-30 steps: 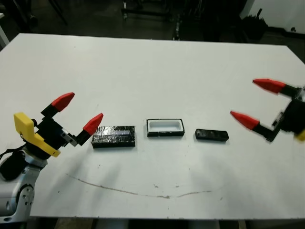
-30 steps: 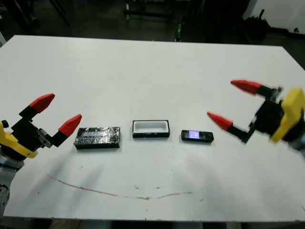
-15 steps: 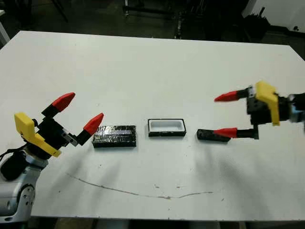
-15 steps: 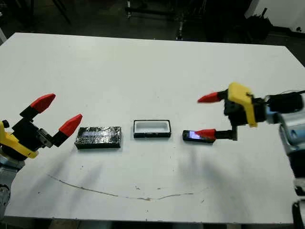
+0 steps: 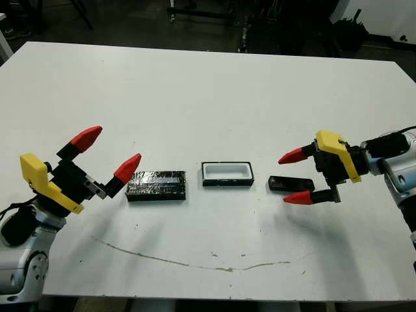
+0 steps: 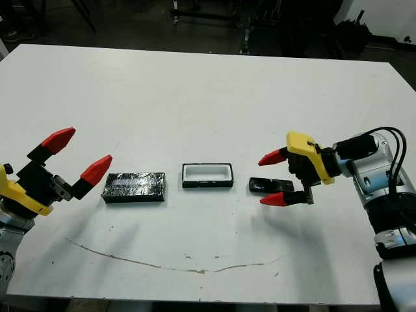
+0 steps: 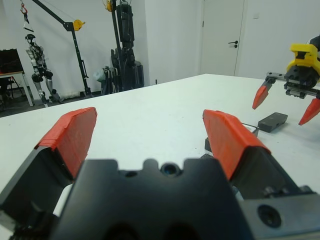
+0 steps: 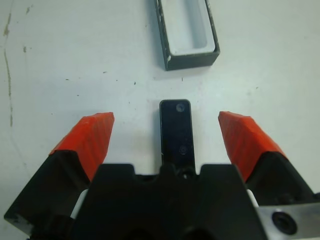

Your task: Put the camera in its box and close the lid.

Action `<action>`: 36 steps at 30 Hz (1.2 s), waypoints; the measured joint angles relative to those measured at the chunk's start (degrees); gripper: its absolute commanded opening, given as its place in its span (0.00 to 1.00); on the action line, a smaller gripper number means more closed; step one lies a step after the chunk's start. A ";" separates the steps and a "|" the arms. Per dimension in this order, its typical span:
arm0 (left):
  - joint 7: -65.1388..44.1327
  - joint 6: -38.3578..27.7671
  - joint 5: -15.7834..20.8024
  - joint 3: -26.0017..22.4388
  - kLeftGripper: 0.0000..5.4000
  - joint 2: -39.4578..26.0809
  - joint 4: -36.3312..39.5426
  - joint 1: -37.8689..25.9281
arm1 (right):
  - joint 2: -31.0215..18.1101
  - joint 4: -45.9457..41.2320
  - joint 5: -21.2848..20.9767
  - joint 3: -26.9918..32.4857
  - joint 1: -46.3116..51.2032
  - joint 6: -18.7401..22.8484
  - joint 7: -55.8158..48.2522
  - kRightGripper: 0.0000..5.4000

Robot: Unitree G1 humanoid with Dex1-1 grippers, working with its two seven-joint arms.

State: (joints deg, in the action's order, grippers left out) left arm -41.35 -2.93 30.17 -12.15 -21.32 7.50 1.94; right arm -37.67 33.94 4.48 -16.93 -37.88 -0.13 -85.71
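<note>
Step in hand: grasping the camera (image 5: 290,184), lying right of centre beside the box (image 5: 226,174); right tool (image 5: 294,177) wide, straddling it untouched; left tool (image 5: 107,153) wide, idle; next, judged: close squarely.

Straight ahead of the left gripper (image 7: 150,131), past the white table's (image 7: 165,95) far edge, stand white walls and a closed white door (image 7: 222,36). Off to one side of it are a dark crane arm (image 7: 55,15) with a yellow hook block (image 7: 77,24), a tall black machine (image 7: 125,45) and a dark floor (image 7: 30,100).
</note>
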 measured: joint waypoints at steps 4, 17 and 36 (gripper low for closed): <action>-0.07 -0.08 -0.51 0.01 1.00 0.00 -0.05 0.02 | 0.72 3.82 -0.99 -0.04 -0.71 -0.03 -0.24 1.00; -0.54 0.01 -0.72 0.01 1.00 0.00 -0.11 0.01 | 2.29 7.27 -1.69 0.22 -1.41 -1.34 -0.24 1.00; -0.55 -0.17 -0.98 0.00 1.00 0.01 0.00 0.02 | 2.26 1.53 -2.40 0.55 0.64 6.83 3.34 0.65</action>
State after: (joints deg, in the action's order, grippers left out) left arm -41.90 -3.10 29.19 -12.14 -21.31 7.50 1.96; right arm -35.41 35.47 2.08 -16.37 -37.24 6.70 -82.37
